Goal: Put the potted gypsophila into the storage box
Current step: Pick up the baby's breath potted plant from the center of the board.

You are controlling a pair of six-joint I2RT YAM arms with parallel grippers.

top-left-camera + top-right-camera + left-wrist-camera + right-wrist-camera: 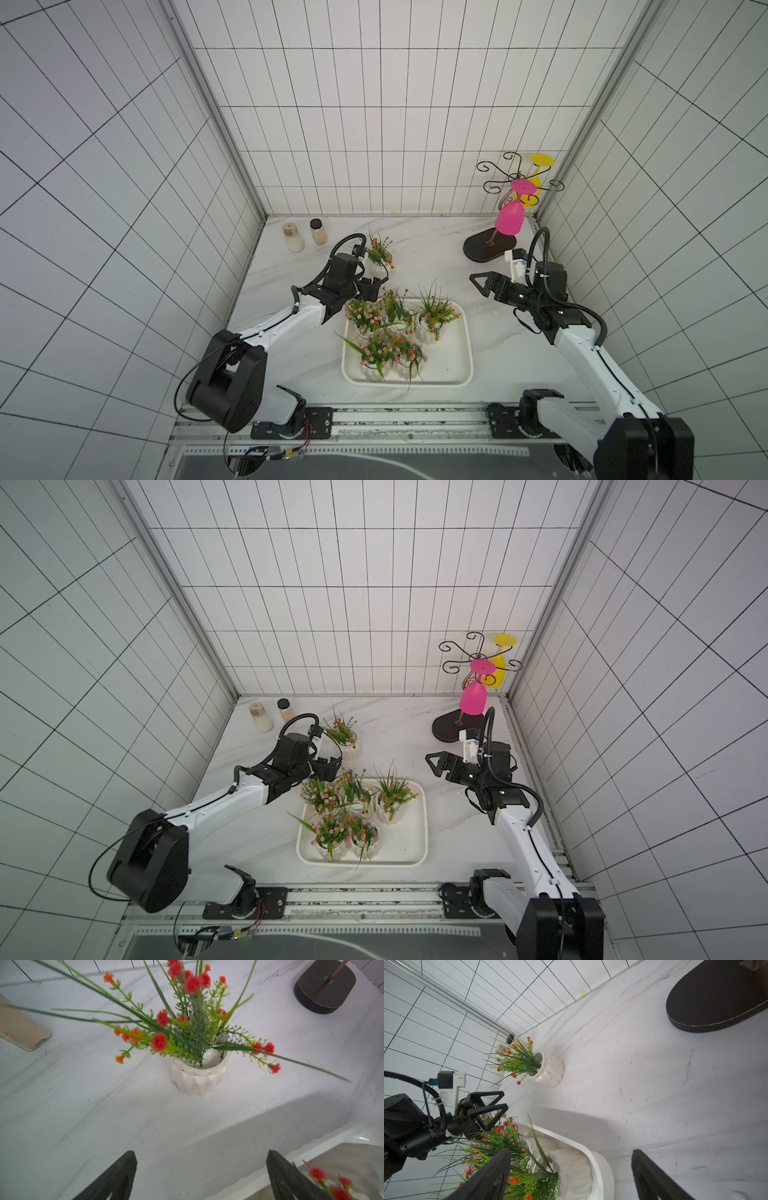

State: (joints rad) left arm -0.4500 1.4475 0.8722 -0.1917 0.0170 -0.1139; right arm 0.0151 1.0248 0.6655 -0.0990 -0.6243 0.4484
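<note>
Potted gypsophila (197, 1078), ribbed white pot, being faced by left gripper (201, 1155), jaws being held wide, empty; right gripper (571, 1153) wide too; five more being held in glossy round-cornered storage box (451, 361).

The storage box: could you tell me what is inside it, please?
Five potted gypsophila stand in the box, three behind two. Their foliage hides the floor between them.
</note>
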